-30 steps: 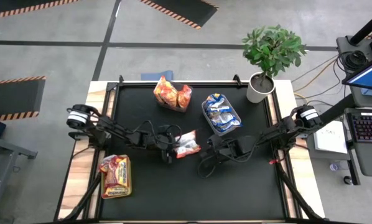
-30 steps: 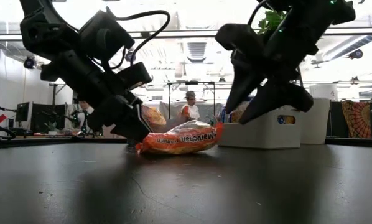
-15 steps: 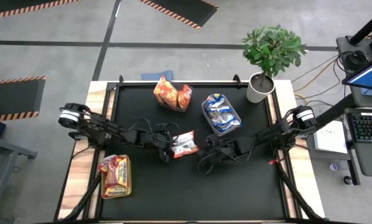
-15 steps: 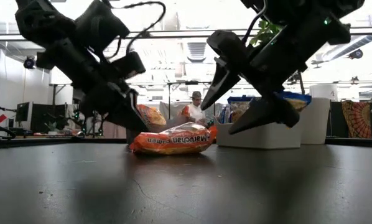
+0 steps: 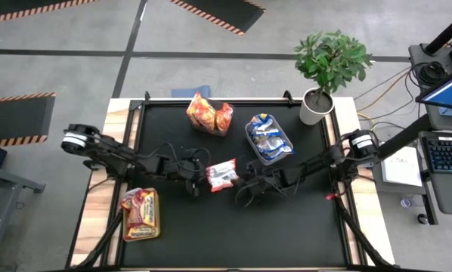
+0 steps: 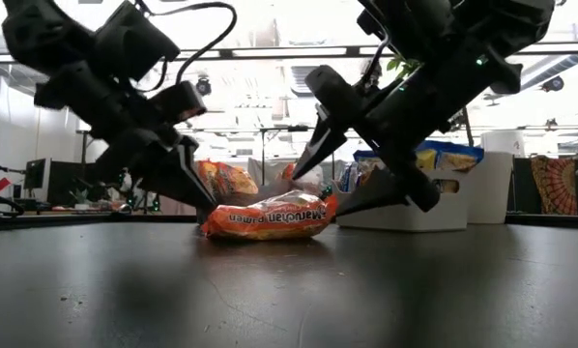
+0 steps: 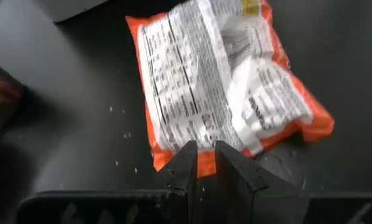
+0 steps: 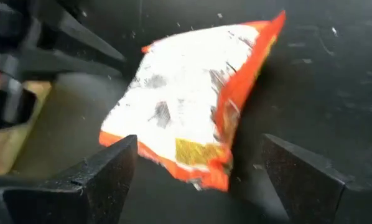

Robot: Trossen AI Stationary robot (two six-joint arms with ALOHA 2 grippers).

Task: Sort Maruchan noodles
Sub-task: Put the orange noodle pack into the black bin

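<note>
One orange Maruchan noodles packet [image 5: 224,174] lies flat on the black table [image 5: 286,227] near its middle, printed back up [image 7: 217,81]. My left gripper [image 5: 201,181] is at the packet's left end and is shut on its edge. My right gripper [image 5: 241,185] comes from the right and is wide open. Its two fingers [image 8: 105,174] stand on either side of the packet's right end [image 8: 204,168], touching nothing. The low view shows the packet [image 6: 270,217] between both grippers. My left gripper pinches the packet's orange sealed edge [image 7: 203,160] between its two nearly shut fingers, only at their tips. The fingers slant down from the table's left side. The packet rests flat on the table in front of them.
At the far edge a grey bin [image 5: 209,115] holds orange packets, and right of it another bin [image 5: 269,138] holds blue ones. A yellow-green bin [image 5: 140,214] with red packets sits at the near left. A potted plant [image 5: 317,106] stands at the far right corner.
My right gripper has opened wide, tipped downward and come down toward the packet's right end. My left gripper has drawn back toward the table's left edge, and the packet has slid a little that way with it, still flat on the table.
</note>
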